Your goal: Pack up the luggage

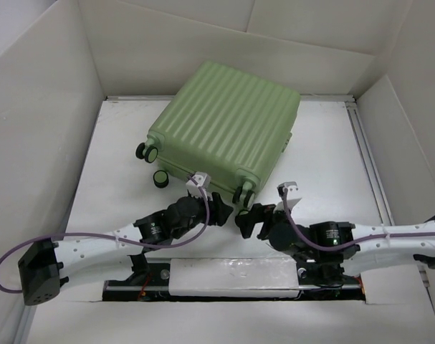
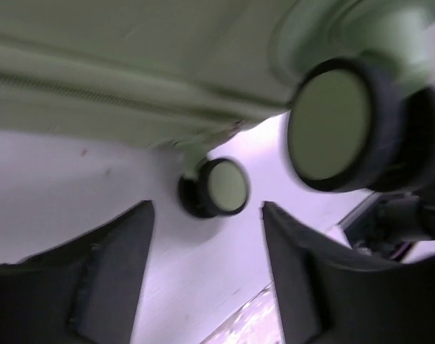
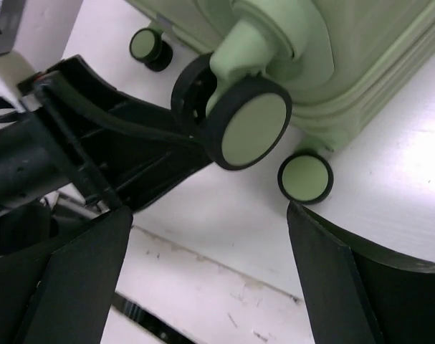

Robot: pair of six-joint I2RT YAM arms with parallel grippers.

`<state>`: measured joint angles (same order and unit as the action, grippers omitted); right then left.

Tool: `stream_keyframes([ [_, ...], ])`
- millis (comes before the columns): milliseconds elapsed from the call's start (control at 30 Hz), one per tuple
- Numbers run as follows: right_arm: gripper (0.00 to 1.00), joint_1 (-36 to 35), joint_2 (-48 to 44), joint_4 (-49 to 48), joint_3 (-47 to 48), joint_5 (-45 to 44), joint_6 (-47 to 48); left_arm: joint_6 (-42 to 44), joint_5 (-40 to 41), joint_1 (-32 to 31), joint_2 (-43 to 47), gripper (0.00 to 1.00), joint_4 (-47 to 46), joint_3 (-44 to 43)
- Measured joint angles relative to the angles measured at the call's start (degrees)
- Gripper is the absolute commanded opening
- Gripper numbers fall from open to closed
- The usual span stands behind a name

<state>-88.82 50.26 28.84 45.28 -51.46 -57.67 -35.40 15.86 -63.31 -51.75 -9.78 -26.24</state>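
Observation:
The luggage (image 1: 224,118) is a pale green ribbed suitcase that lies closed and flat on the white table, with its black-rimmed caster wheels (image 1: 244,193) turned toward the arms. My left gripper (image 1: 219,208) is open just below that near corner, and nothing is between its fingers. In the left wrist view the shell (image 2: 131,72) fills the top, a large wheel (image 2: 339,132) looms at the upper right, and a smaller wheel (image 2: 217,188) sits just past the left gripper (image 2: 206,209). My right gripper (image 3: 208,211) is open and empty below the corner wheels (image 3: 249,129).
White walls (image 1: 45,107) box in the table on three sides. A metal rail (image 1: 367,165) runs along the right edge, and the base rail (image 1: 231,276) along the near edge. The left arm's black finger (image 3: 117,136) reaches under the wheel in the right wrist view.

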Motion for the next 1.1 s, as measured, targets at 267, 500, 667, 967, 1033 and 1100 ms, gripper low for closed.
stream_keyframes([
  [267,0.98,9.2,9.0,3.0,5.9,-0.3,2.1,2.2,-4.5,-0.1,-5.5,0.61,-11.8,0.1],
  [500,0.98,12.1,11.5,2.8,9.8,1.3,5.8,2.7,-4.6,0.0,-10.5,0.59,-15.9,1.1],
  [667,0.92,15.0,13.6,1.1,11.2,3.3,7.7,3.2,-3.1,-0.1,-12.1,0.49,-18.4,1.1],
  [967,0.91,19.4,15.0,-1.6,11.0,8.0,8.7,4.8,-1.8,-0.6,-18.2,0.38,-22.0,1.1],
  [1033,0.91,20.1,15.2,-2.0,11.0,9.0,8.7,5.2,-1.7,-0.9,-18.9,0.34,-23.4,1.1],
  [1100,0.91,20.7,15.3,-2.6,10.8,10.1,8.4,5.4,-1.7,-1.1,-19.6,0.31,-25.3,1.1],
])
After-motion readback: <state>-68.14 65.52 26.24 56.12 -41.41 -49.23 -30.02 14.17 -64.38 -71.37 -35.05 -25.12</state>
